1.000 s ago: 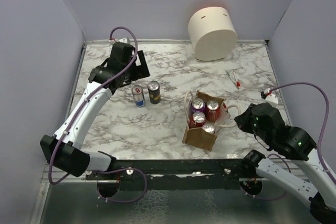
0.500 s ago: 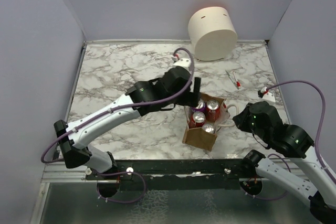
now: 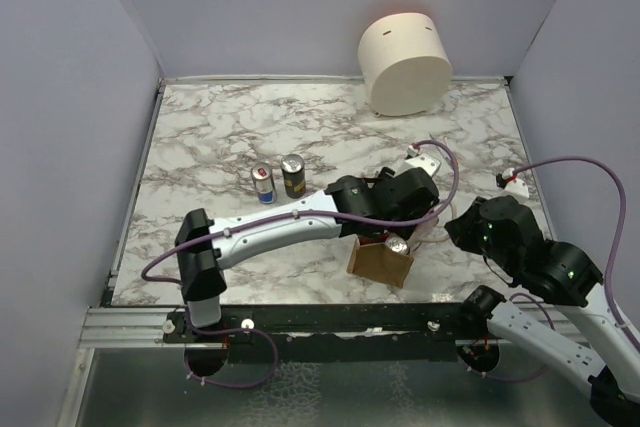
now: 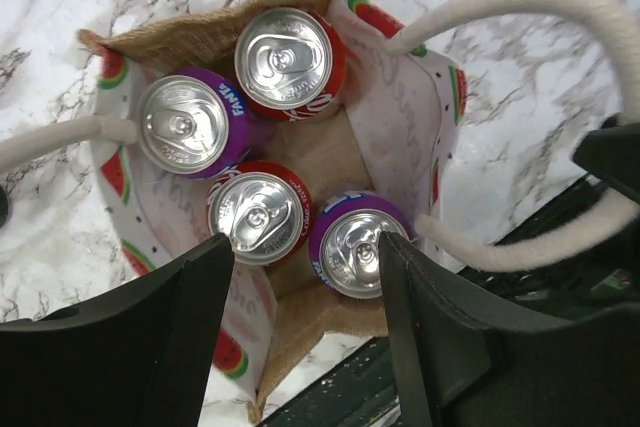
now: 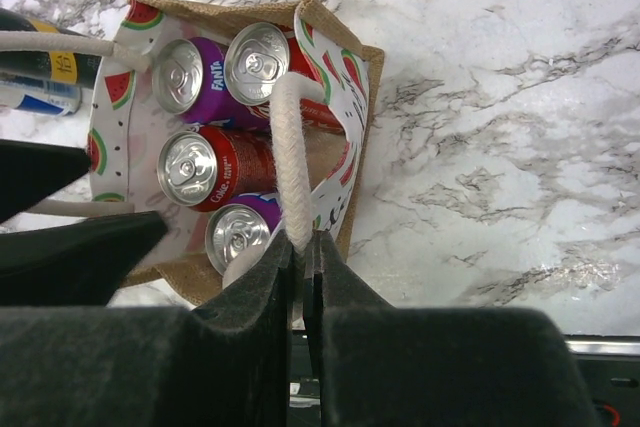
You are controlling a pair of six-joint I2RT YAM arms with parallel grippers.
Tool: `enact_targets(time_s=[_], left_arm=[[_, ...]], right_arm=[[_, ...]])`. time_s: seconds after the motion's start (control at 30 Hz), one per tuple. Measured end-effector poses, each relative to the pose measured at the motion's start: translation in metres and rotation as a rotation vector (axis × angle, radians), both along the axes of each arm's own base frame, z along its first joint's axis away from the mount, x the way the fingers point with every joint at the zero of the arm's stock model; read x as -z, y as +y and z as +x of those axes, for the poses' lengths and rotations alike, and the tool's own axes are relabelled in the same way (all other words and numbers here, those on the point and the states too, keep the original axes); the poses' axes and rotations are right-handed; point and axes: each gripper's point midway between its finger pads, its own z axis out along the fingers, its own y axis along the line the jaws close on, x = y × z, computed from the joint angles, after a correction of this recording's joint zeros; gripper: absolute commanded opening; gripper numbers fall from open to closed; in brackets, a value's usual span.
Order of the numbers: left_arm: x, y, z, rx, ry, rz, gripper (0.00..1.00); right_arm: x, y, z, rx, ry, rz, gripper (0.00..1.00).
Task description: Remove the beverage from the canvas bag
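The canvas bag (image 3: 378, 262) stands near the front edge, lined with a watermelon print. In the left wrist view its brown rim (image 4: 200, 39) encloses several upright beverage cans: two red Coke cans (image 4: 290, 59) (image 4: 258, 215) and two purple Fanta cans (image 4: 185, 127) (image 4: 352, 242). My left gripper (image 4: 305, 267) hovers just above the near pair, jaws apart and gripping nothing. My right gripper (image 5: 305, 247) is shut on one white rope handle (image 5: 287, 147) at the bag's right side (image 3: 452, 230). In the top view the left arm hides most of the bag's mouth.
Two more cans (image 3: 263, 184) (image 3: 293, 175) stand on the marble table left of the bag. A large cream cylinder (image 3: 405, 62) sits at the back. A small pen-like item (image 3: 445, 152) lies at the right.
My left arm swung from beside the two table cans across to above the bag, and its jaws narrowed. The right gripper stayed shut on the handle.
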Motion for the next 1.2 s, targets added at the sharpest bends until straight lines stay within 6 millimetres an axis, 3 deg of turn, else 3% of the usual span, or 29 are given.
enact_targets(time_s=[0.17,0.27,0.7,0.87,1.2], left_arm=[[0.052,-0.01,0.002,0.022,0.044,0.136,0.6],[0.074,-0.005,0.001,0.021,0.069,0.209,0.6],[0.081,0.012,0.021,-0.069,0.105,0.226,0.73],[0.092,0.017,0.033,-0.102,0.12,0.244,0.79],[0.11,0.015,0.033,-0.107,0.159,0.259,0.84]], right_arm=[[-0.001,0.0,0.0,0.003,-0.004,0.008,0.06],[-0.001,0.0,-0.001,0.003,-0.005,0.008,0.06],[0.0,0.0,-0.001,0.002,-0.002,0.006,0.06],[0.001,0.0,0.0,0.001,0.001,0.002,0.06],[0.001,0.0,0.0,0.002,0.001,0.002,0.07]])
